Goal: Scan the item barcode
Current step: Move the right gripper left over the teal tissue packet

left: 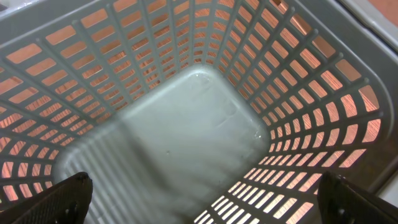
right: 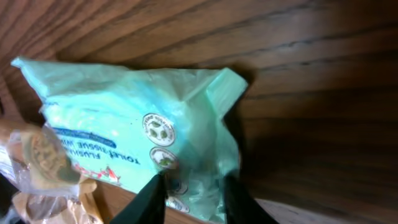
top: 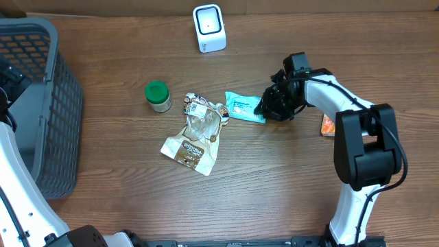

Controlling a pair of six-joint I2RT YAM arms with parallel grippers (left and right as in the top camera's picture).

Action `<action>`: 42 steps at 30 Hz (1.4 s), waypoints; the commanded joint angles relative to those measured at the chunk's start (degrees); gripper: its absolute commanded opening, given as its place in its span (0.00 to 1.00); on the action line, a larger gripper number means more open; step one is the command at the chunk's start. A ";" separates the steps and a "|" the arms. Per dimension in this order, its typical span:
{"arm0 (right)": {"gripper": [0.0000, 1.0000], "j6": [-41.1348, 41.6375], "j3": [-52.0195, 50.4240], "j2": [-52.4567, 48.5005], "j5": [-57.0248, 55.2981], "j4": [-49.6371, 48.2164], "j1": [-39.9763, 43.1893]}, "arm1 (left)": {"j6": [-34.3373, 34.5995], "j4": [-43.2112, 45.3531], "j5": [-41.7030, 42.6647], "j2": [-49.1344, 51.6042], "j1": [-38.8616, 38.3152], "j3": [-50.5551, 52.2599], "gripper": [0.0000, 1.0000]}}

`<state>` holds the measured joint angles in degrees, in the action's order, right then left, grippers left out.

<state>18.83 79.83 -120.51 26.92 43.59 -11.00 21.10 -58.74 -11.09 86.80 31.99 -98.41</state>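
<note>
Right gripper [top: 269, 106]: centre right of overhead frame, narrowed and clamped on right end of mint-green tissue packet [top: 243, 107], film bunched between fingers. Packet flat on table [top: 274, 178], printed face up, extending left from jaws; long axis left-right, right end slightly lower. Left gripper [left: 199, 205]: spread wide above basket [left: 124, 50] floor, holding nothing.

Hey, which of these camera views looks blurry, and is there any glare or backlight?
Left wrist: the basket floor is smeared and soft, with light glowing orange through its mesh walls. Right wrist: the teal packet sits close and slightly soft. Overhead: sharp and evenly lit.
</note>
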 commanded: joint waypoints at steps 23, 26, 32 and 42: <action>0.04 -2.19 9.99 15.67 -14.95 19.93 -2.16 | 1.20 0.04 0.22 0.26 0.24 -1.07 1.00; 0.04 -2.19 9.42 15.61 -14.91 20.74 -2.23 | 1.20 0.04 0.22 0.24 0.24 -1.07 1.00; 0.04 -2.21 9.01 15.58 -16.68 20.85 -3.15 | 1.20 0.04 0.22 0.24 0.24 -1.07 1.00; 0.58 -11.43 8.94 9.79 -17.09 18.23 1.03 | 1.20 0.04 0.22 0.24 0.24 -1.07 1.00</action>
<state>13.67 89.03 -107.31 8.05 62.35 -12.27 21.10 -58.76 -11.09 86.80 31.99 -98.41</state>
